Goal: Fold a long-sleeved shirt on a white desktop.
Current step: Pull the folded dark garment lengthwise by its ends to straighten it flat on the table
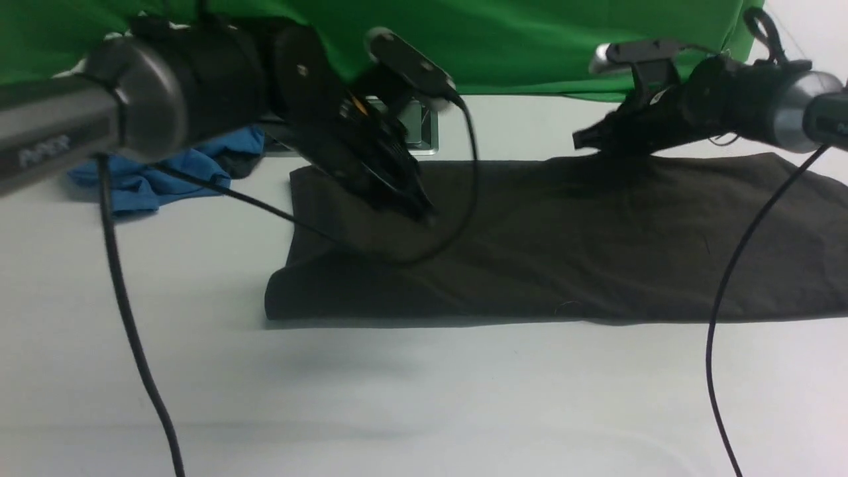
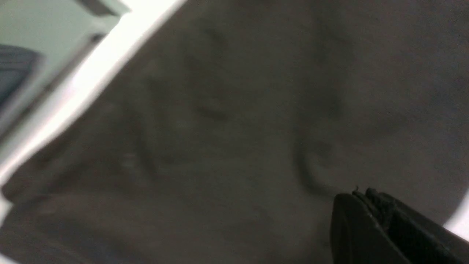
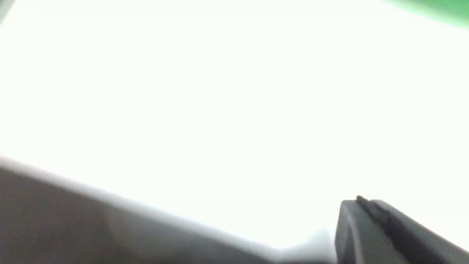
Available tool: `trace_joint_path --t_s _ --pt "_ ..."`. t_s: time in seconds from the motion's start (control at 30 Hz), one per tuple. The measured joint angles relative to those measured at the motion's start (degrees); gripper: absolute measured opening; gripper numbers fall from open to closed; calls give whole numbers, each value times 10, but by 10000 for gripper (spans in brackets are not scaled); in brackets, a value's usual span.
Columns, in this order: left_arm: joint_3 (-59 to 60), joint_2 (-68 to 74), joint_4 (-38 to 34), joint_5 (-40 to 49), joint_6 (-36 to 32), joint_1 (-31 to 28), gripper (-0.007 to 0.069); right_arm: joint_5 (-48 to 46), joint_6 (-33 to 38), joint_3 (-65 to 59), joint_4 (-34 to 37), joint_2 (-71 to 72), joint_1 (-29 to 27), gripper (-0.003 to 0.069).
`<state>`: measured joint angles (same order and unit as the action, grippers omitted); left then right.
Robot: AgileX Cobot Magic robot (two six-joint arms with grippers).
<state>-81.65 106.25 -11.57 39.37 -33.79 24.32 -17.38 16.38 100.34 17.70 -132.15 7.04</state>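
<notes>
matte white desktop (image 1: 424, 397); long flat rectangular black cotton shirt (image 1: 563, 252).

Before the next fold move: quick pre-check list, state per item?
1. left gripper shut, up over the long-sleeved shirt: ok.
2. Cloth actually pinched by it: cannot tell, the wrist view shows closed tips over fabric only.
3. right gripper shut at the shirt's far edge: ok; cloth caught: cannot tell.
4. Shirt lying as a flat band on the white desktop: ok.
5. Left arm's cable draped over the shirt: not ok.
6. blue garment clear of the shirt: ok.
</notes>
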Motion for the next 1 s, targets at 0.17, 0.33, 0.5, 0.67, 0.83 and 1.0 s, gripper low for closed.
trace_joint_path --t_s 0.17,0.33,0.5,0.67,0.83,1.0 --pt "10 -22 15 60 12 15 17 -16 16 1 -10 43 -11 34" --pt "48 -87 28 68 38 14 17 -198 29 4 -74 129 -51 43" --pt "131 -196 -17 64 50 14 17 -392 -3 3 -96 187 -147 59" --pt "239 -309 -48 50 52 14 17 -461 -32 -47 -108 196 -244 208" --pt "362 -407 -50 -44 52 14 17 -384 -43 -144 -107 195 -300 618" --pt "398 -434 -50 -106 50 14 17 -316 -49 -178 -102 178 -313 686"
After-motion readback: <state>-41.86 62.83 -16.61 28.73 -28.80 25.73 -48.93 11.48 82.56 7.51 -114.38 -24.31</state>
